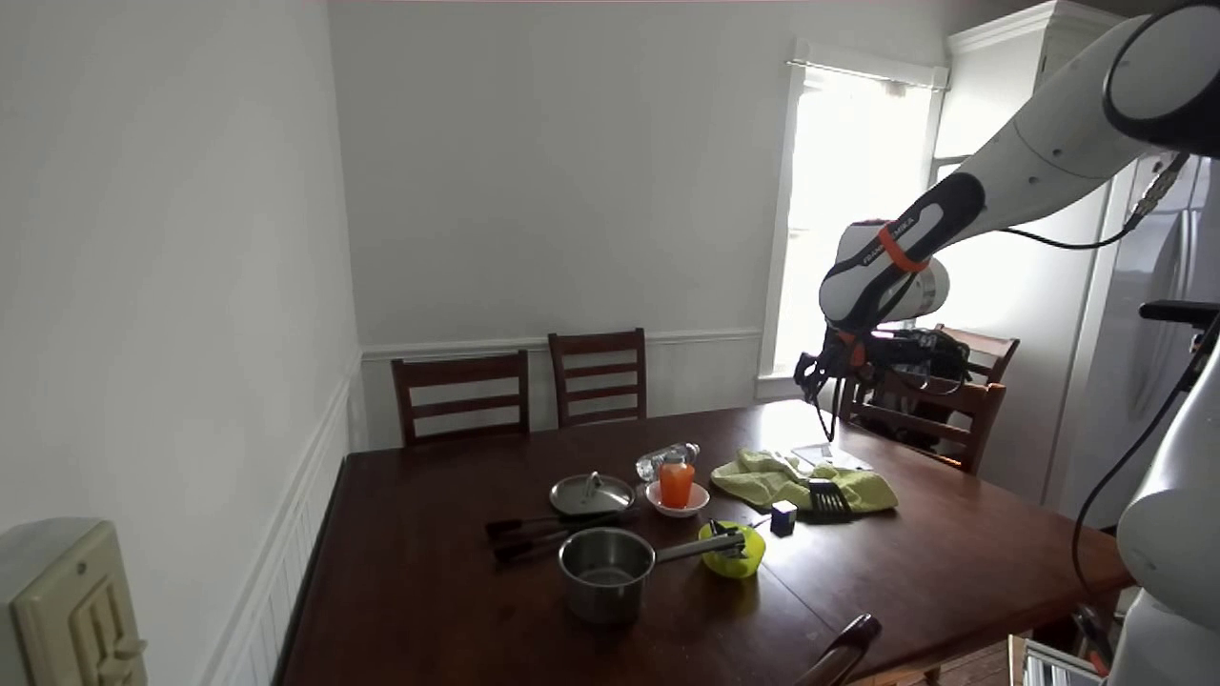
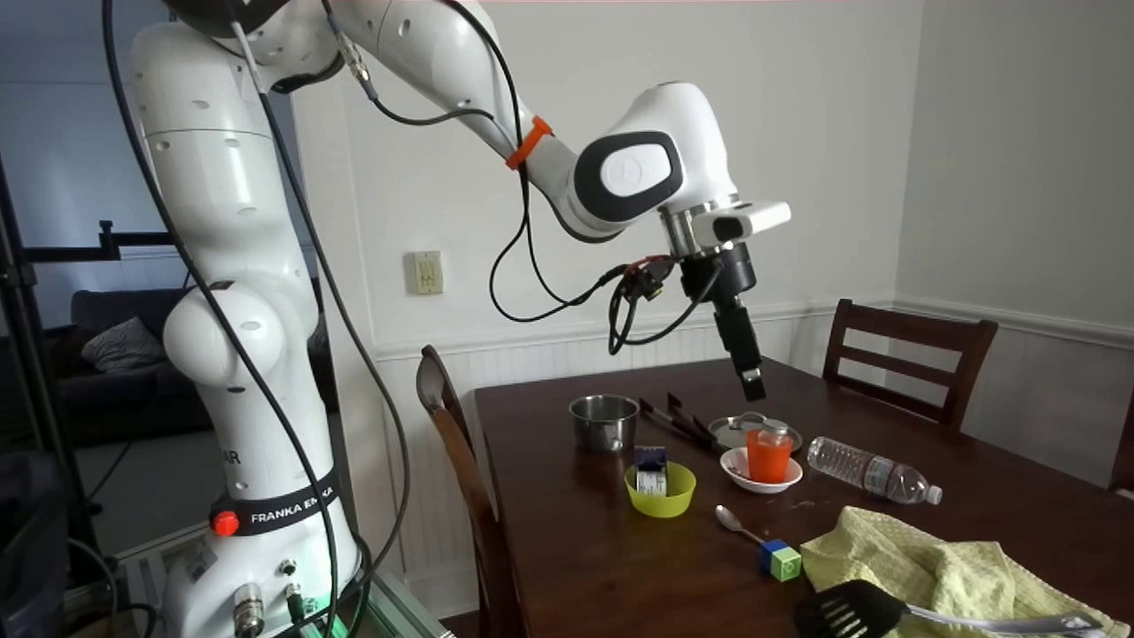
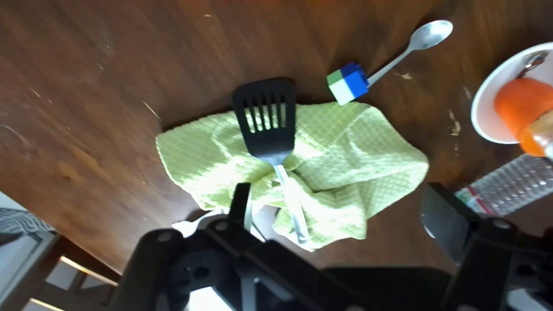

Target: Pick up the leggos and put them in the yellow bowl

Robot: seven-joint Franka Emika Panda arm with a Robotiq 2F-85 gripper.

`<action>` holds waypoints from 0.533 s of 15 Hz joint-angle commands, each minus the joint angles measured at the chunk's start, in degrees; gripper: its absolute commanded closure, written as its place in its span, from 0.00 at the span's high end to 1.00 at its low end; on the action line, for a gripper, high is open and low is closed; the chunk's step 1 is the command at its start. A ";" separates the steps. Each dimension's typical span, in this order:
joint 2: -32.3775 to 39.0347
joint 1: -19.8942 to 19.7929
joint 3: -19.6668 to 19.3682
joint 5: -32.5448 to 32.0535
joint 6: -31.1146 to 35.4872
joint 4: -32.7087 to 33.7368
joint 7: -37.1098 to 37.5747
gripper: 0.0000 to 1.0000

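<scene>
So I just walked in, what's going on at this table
A robot arm has the job of putting the Legos in the yellow bowl. Its end effector hangs open above the table, holding nothing. The Legos sit outside the bowl, beside the spoon, not yet picked up.

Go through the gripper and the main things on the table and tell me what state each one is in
Gripper: open, nothing held
Yellow bowl: upright, dark object in it
Legos: joined into one block, outside that bowl
Pot: upright, uncovered
Lid: off the pot, lying handle up
Bottle: capped, on its side
Orange jar: upright in the white bowl
Towel: crumpled
Spatula: lying across the towel
Spoon: lying down
</scene>
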 commanded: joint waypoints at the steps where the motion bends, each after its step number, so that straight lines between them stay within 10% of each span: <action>1: 8.12 0.20 -2.58 2.17 5.01 0.22 8.49 1.00; 8: 15.36 3.57 -4.92 7.50 3.99 1.93 12.02 1.00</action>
